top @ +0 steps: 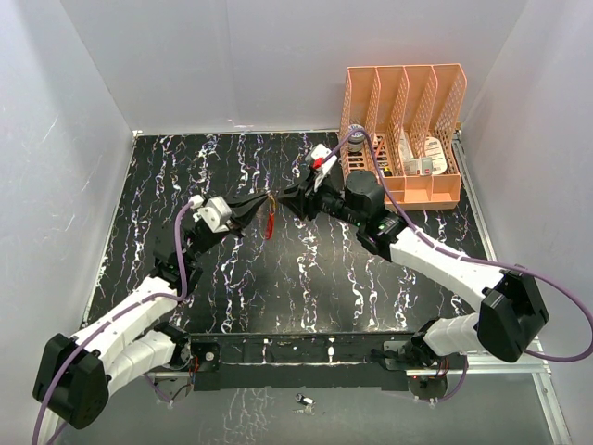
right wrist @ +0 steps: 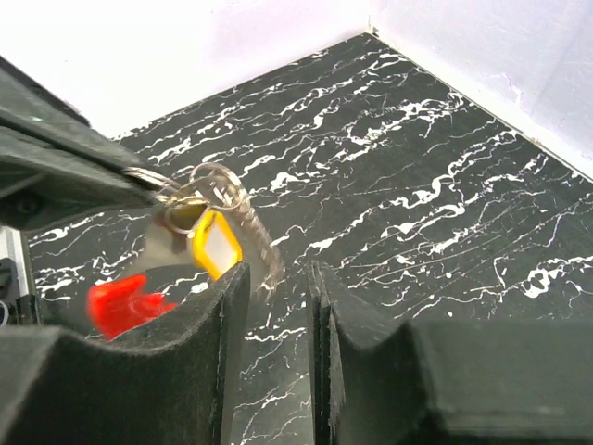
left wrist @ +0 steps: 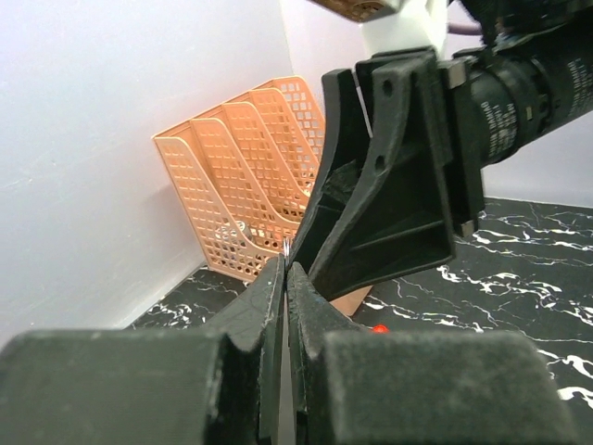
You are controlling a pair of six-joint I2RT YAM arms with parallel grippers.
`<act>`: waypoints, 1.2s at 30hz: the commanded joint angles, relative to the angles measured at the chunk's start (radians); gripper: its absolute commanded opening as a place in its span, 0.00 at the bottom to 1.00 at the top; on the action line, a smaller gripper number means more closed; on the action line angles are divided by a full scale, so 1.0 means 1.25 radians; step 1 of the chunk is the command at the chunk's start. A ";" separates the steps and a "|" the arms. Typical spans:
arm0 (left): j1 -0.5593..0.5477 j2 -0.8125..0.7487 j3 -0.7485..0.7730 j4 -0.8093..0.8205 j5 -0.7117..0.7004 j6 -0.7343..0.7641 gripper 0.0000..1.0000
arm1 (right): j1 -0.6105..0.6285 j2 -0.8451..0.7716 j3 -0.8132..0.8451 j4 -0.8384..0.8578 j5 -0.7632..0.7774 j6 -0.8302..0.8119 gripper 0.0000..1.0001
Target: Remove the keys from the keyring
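The keyring (right wrist: 211,185) is a thin metal loop pinched in the tips of my left gripper (top: 262,204), which is shut on it above the middle of the black marbled table (top: 185,176). From it hang a yellow-headed key (right wrist: 215,243), a red-headed key (right wrist: 119,301) and a blurred silvery blade (right wrist: 266,255). My right gripper (right wrist: 276,278) faces the left one tip to tip, jaws open. The silvery blade hangs just beyond its fingertips, gripped by neither. In the left wrist view the left gripper (left wrist: 285,269) shows shut jaws, with the right gripper's black body (left wrist: 389,204) close in front.
An orange mesh file organiser (top: 403,130) stands at the back right, holding a few small items. White walls enclose the table on three sides. A small metal piece (top: 304,400) lies on the near ledge beyond the arm bases.
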State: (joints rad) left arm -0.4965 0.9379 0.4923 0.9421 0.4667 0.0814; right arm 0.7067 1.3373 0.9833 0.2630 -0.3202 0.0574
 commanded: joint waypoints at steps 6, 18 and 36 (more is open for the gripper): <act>0.003 0.028 0.028 0.097 -0.037 0.007 0.00 | 0.025 -0.042 -0.018 0.037 -0.031 0.039 0.30; 0.003 0.027 0.016 0.119 -0.033 -0.012 0.00 | 0.073 0.011 0.000 0.064 0.006 0.029 0.33; 0.003 -0.001 -0.006 0.101 -0.037 -0.016 0.00 | 0.095 0.000 0.032 0.039 0.089 -0.028 0.31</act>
State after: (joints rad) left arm -0.4938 0.9707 0.4881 1.0199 0.4259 0.0521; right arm 0.8173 1.3560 0.9665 0.2699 -0.2512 0.0566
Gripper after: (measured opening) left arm 0.009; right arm 0.314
